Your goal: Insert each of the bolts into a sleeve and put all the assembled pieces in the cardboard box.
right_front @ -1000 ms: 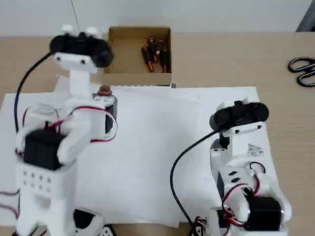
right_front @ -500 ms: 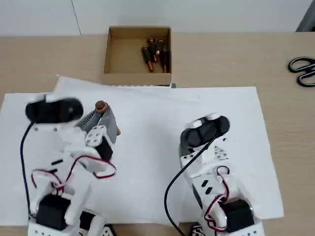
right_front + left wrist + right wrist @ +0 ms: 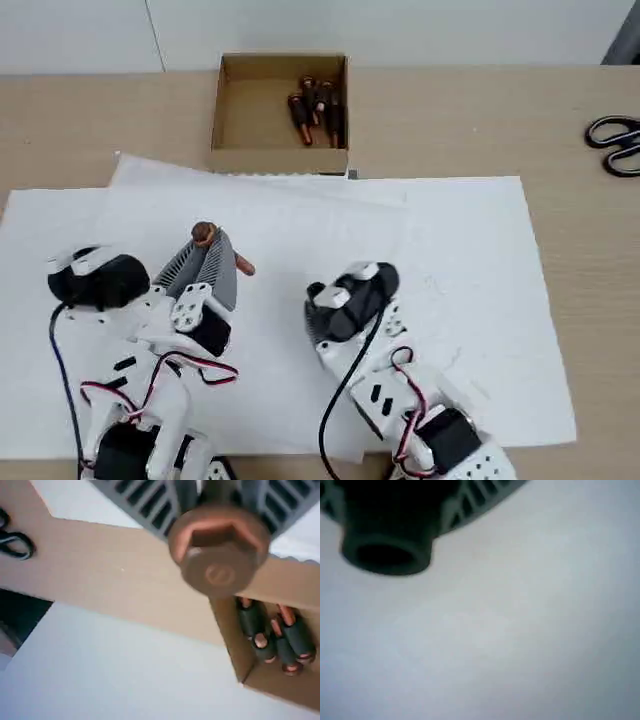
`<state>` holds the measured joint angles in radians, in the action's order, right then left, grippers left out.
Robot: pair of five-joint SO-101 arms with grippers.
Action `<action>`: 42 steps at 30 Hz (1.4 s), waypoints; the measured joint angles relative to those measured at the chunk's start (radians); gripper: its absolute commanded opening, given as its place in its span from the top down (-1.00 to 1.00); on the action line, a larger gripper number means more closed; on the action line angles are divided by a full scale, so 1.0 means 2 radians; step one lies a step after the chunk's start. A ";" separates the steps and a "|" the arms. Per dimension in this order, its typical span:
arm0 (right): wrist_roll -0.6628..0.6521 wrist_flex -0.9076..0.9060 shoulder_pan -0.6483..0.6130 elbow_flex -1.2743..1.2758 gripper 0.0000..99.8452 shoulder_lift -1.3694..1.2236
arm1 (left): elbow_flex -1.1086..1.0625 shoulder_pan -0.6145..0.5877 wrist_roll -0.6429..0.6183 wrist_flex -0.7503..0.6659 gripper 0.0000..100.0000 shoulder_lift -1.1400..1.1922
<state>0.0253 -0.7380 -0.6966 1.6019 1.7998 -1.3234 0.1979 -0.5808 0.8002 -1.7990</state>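
My left gripper (image 3: pixel 208 252) is clamped on a copper bolt (image 3: pixel 217 550), held up over the white paper (image 3: pixel 450 260). My right gripper (image 3: pixel 415 505) is squeezed on a black sleeve (image 3: pixel 385 555), low over the paper. The bolt and sleeve are near but apart. A few finished pieces (image 3: pixel 315 110) lie in the cardboard box (image 3: pixel 240 115). I think this bolt must go into this sleeve, then into the box.
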 measured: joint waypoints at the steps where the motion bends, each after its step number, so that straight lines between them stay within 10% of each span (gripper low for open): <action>1: 0.000 0.012 -0.005 0.008 0.99 0.000 | -0.001 0.000 -0.005 0.000 0.99 0.000; 42: -0.093 0.117 -0.036 0.031 0.99 -0.001 | -0.026 0.091 -0.008 -0.002 0.99 -0.002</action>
<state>-0.1603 -0.5033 -0.7687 1.6648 1.7983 -1.3755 0.3805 -0.5961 0.7971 -1.8021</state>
